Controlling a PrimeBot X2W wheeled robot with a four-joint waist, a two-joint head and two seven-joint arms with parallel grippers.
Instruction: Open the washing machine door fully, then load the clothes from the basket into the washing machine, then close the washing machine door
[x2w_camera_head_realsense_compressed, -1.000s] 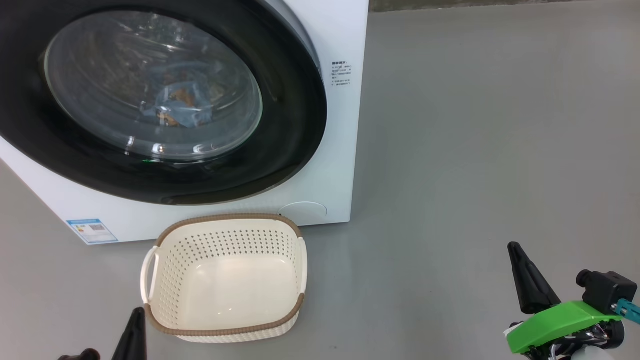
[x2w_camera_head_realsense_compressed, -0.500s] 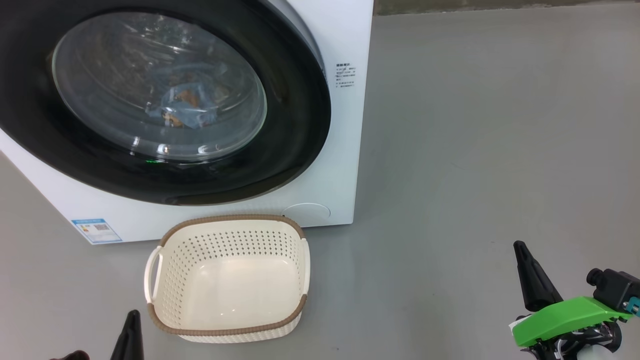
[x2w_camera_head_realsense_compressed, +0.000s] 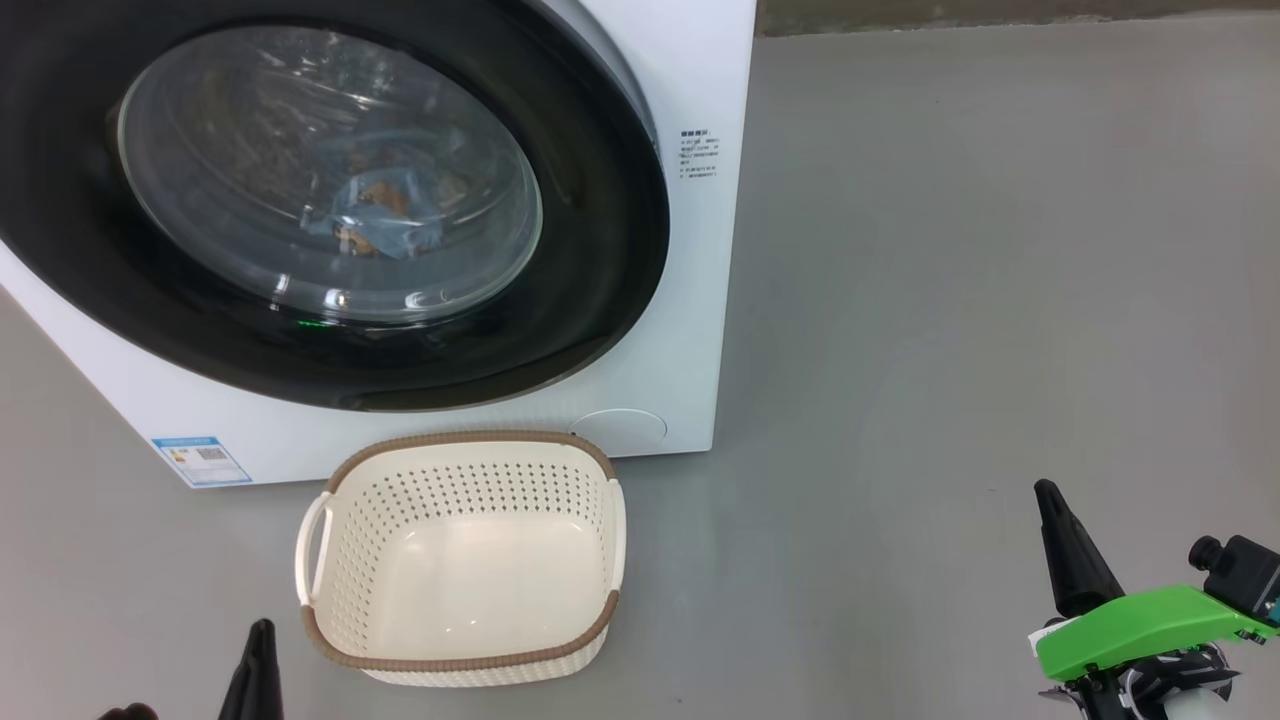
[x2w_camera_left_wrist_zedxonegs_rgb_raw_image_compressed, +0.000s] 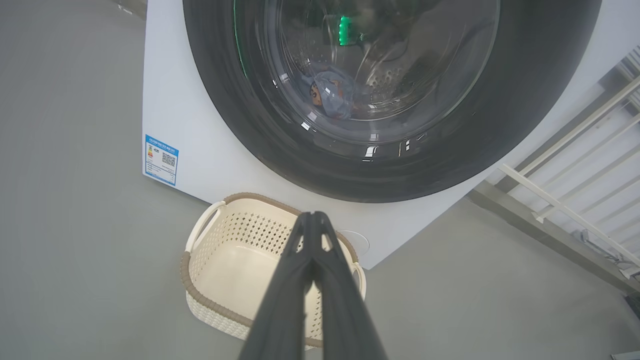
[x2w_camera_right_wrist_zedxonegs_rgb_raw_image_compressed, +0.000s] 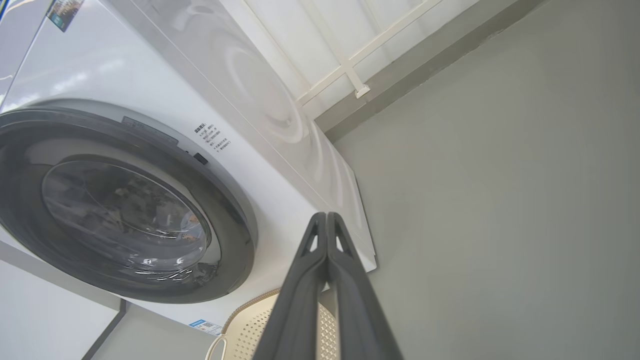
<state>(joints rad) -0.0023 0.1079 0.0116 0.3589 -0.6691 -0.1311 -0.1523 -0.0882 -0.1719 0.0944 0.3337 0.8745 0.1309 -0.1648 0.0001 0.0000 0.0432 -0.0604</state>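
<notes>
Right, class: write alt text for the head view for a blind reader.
The washing machine door is shut, light blue clothes behind its glass. An empty cream basket sits on the floor before it. The left gripper and right gripper, both shut, show at the bottom corners.

We note the door (x2w_camera_head_realsense_compressed: 600, 250) rim glossy black, its bowl clear glass; basket (x2w_camera_head_realsense_compressed: 460, 490) perforated matt plastic; floor (x2w_camera_head_realsense_compressed: 950, 300) smooth matt grey; clothes (x2w_camera_head_realsense_compressed: 385, 225) seemingly cloth.
</notes>
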